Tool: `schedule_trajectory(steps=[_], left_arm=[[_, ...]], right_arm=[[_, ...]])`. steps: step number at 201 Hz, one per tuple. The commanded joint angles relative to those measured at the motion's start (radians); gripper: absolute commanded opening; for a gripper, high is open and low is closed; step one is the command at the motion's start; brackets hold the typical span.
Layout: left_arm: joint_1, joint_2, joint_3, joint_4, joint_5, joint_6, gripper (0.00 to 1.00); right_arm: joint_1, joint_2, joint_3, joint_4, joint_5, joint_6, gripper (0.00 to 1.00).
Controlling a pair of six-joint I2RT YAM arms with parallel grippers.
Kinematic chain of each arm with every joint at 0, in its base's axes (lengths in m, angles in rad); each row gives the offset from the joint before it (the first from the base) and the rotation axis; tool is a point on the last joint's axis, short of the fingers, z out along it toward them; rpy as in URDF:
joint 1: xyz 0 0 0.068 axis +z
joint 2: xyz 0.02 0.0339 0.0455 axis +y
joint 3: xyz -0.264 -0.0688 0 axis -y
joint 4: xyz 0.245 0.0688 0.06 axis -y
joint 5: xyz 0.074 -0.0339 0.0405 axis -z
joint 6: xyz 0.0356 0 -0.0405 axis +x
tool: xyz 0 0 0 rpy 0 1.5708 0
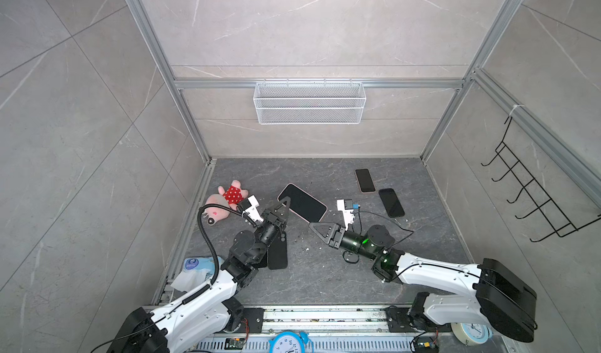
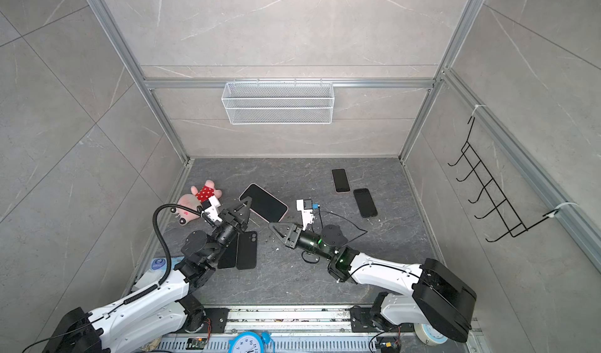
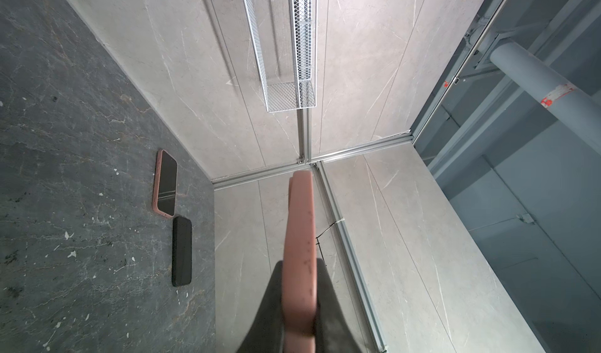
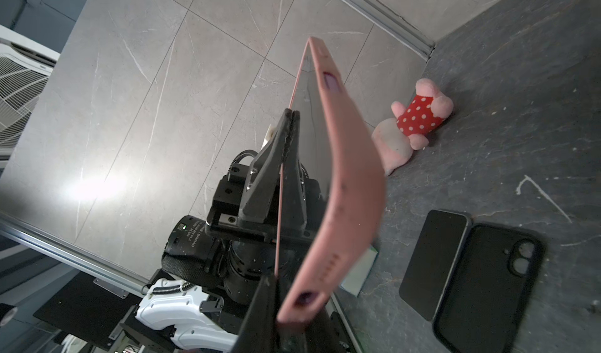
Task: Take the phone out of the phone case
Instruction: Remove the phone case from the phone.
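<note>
The phone (image 1: 302, 202) shows its dark screen and sits in a pink phone case (image 4: 344, 159), held up off the dark floor in both top views. My left gripper (image 1: 286, 200) is shut on the case's near-left corner, and the pink edge (image 3: 299, 224) runs out from between its fingers (image 3: 273, 302). My right gripper (image 1: 313, 227) is closed on the case's opposite near corner (image 4: 302, 302), with the pink end between its fingers (image 4: 260, 305). In the right wrist view the case's side bows outward beside the screen (image 4: 312, 133).
A bare black phone (image 4: 432, 263) and an empty black case (image 4: 487, 289) lie under the left arm. Two more cased phones (image 1: 365, 180) (image 1: 391, 202) lie at the back right. There is a pink plush toy (image 1: 227, 200), a wipes pack (image 1: 195, 270), a wire basket (image 1: 309, 102) and a hook rack (image 1: 533, 198).
</note>
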Motion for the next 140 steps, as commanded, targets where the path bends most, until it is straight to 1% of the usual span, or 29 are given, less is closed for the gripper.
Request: schedule_trajectory(steps=[1,22,44,70,90,118,140], left_arm=[[-0.006,-0.04,0.066,-0.038,-0.007,-0.009,0.0],[-0.005,-0.04,0.094,-0.11,0.009,-0.045,0.0],[-0.005,-0.027,0.121,-0.162,0.031,-0.079,0.0],[-0.006,-0.008,0.137,-0.188,0.047,-0.105,0.0],[-0.006,0.005,0.145,-0.19,0.054,-0.12,0.0],[-0.006,0.005,0.168,-0.22,0.057,-0.118,0.0],[-0.006,0.011,0.184,-0.239,0.064,-0.12,0.0]], right_arm=[[0.0,-0.011,0.031,-0.151,-0.006,-0.181,0.0],[0.002,-0.04,0.049,-0.283,0.033,-0.311,0.0],[0.003,-0.07,0.061,-0.41,0.136,-0.453,0.0],[0.002,-0.091,0.068,-0.441,0.21,-0.572,0.0],[0.003,-0.091,0.084,-0.459,0.238,-0.647,0.0],[0.003,-0.082,0.108,-0.504,0.273,-0.722,0.0],[0.003,-0.084,0.099,-0.497,0.304,-0.772,0.0]])
